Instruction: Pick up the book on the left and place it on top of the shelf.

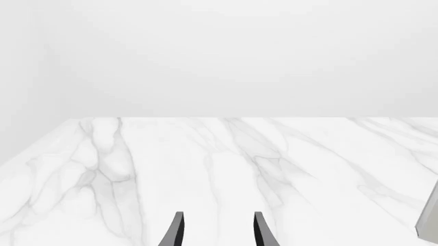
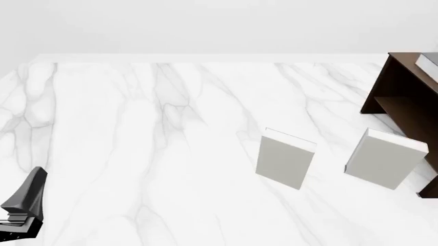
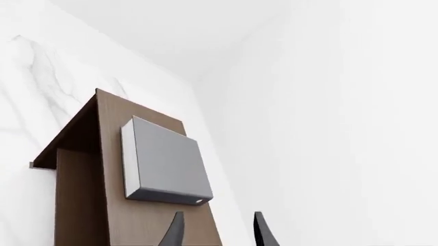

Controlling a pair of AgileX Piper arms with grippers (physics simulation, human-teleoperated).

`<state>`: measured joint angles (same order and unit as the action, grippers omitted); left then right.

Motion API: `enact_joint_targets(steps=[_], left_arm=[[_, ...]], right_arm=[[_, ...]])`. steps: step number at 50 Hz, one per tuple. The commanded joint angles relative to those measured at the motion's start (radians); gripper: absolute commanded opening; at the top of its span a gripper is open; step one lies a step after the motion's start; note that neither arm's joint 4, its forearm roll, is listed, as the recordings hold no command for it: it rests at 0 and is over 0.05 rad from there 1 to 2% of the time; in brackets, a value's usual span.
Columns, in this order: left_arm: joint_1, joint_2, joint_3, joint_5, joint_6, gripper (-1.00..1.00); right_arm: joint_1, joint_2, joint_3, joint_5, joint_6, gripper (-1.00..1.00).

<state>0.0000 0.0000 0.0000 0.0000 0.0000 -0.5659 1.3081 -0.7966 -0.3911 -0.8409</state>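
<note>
Where the brown shelf (image 3: 130, 215) offers its flat top, I see one grey book (image 3: 164, 161) lying flat; two more grey books (image 2: 285, 159) stand upright on the marble surface (image 2: 137, 143). Both my end effectors (image 1: 217, 230) (image 3: 217, 230) are open, holding nothing.

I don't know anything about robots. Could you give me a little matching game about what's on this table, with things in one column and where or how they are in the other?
Things:
A. shelf
B. left pincer
C. flat grey book
D. two pale books

Place, colour or state:
1. lying on top of the shelf
2. dark brown wood
3. open, holding nothing
4. standing upright on the marble table

Pairs: A-2, B-3, C-1, D-4
</note>
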Motion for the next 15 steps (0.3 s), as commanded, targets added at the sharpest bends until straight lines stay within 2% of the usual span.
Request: enact_joint_targets(steps=[1,15], left_arm=[[0.0,0.0,0.0,0.0,0.0,1.0],[0.0,0.0,0.0,0.0,0.0,1.0]], right_arm=[[0.005,-0.081,0.02,0.022,0.041,1.0],[0.012,-0.202,0.054,0.058,0.114,1.0]])
